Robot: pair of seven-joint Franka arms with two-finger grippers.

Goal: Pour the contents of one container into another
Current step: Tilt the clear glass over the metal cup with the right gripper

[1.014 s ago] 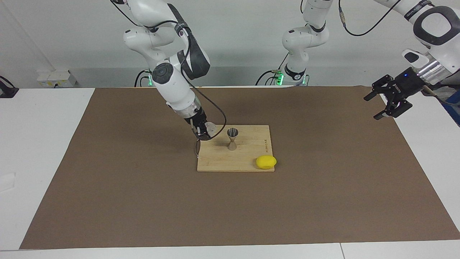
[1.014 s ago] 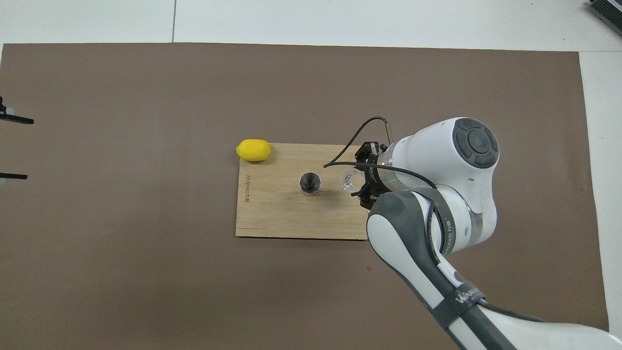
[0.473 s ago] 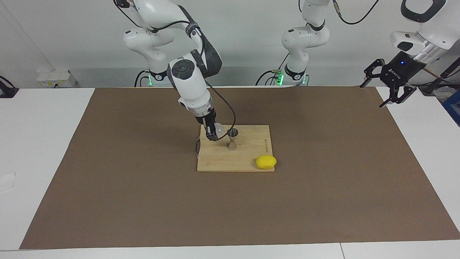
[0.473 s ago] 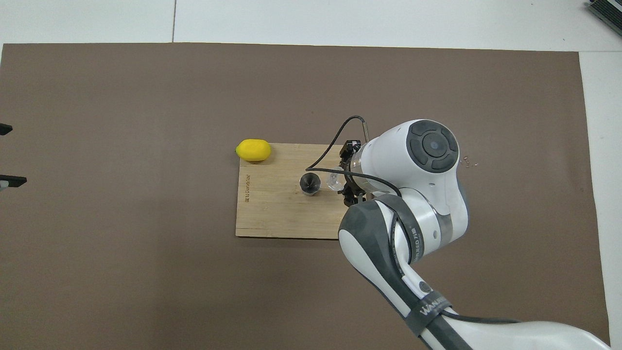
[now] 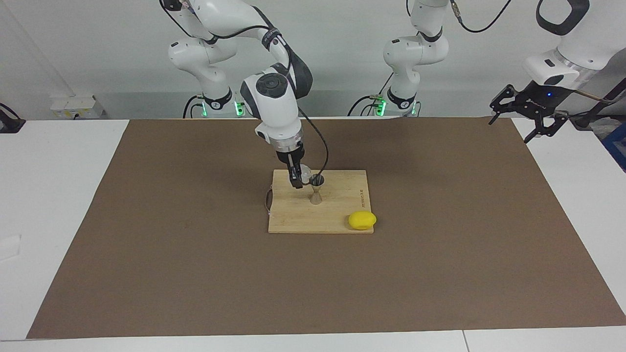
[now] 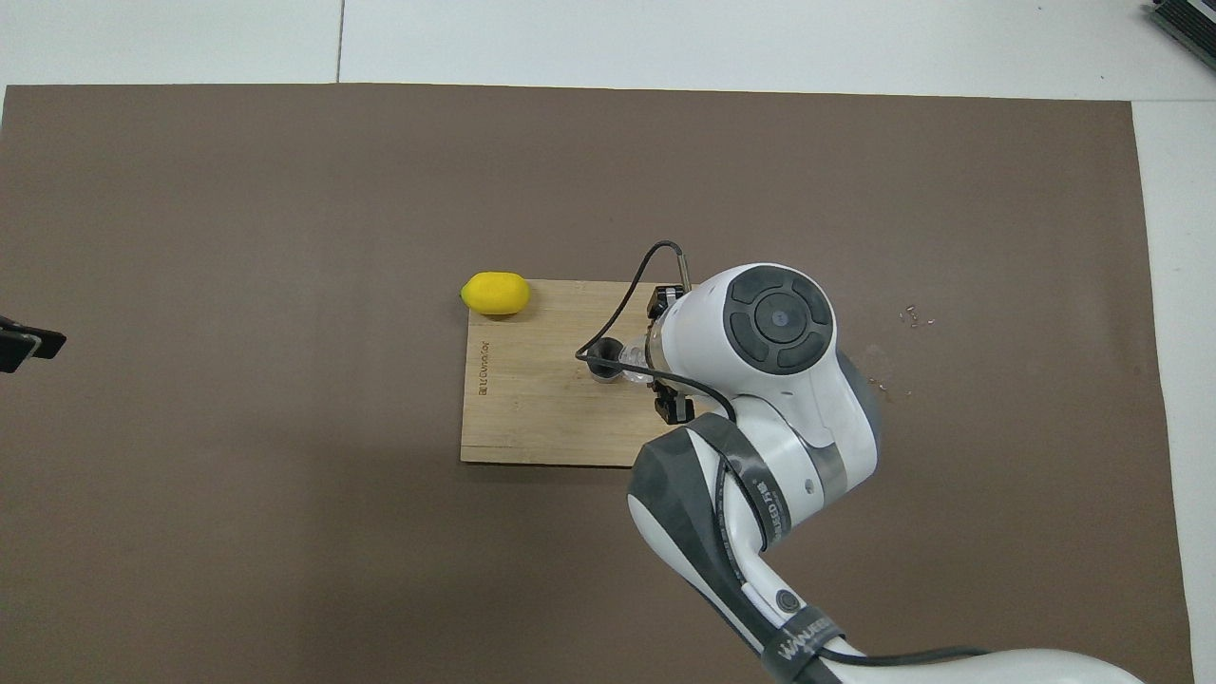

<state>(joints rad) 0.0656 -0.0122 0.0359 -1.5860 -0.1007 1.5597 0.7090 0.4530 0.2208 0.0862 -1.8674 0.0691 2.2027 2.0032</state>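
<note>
Right claw [image 5: 298, 180] over wooden board [image 5: 337, 215], clenched on glass cup [image 5: 305, 172], tipped against rim of upright jigger [image 5: 317, 190] mid-board. Lemon [image 5: 362, 220] at board's corner, overhanging edge. Wide bare brown mat [image 5: 440, 254] all around. Left claw [image 5: 525, 117] released, waiting above desk [image 5: 577, 176] edge.

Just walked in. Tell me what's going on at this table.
The right gripper is shut on a small glass cup and holds it tipped at the mouth of a metal jigger, as if pouring into it. The jigger stands upright on a wooden board. A lemon lies at the board's corner, farther from the robots and toward the left arm's end. The left gripper waits, jaws open, raised over the table's edge at its own end.
</note>
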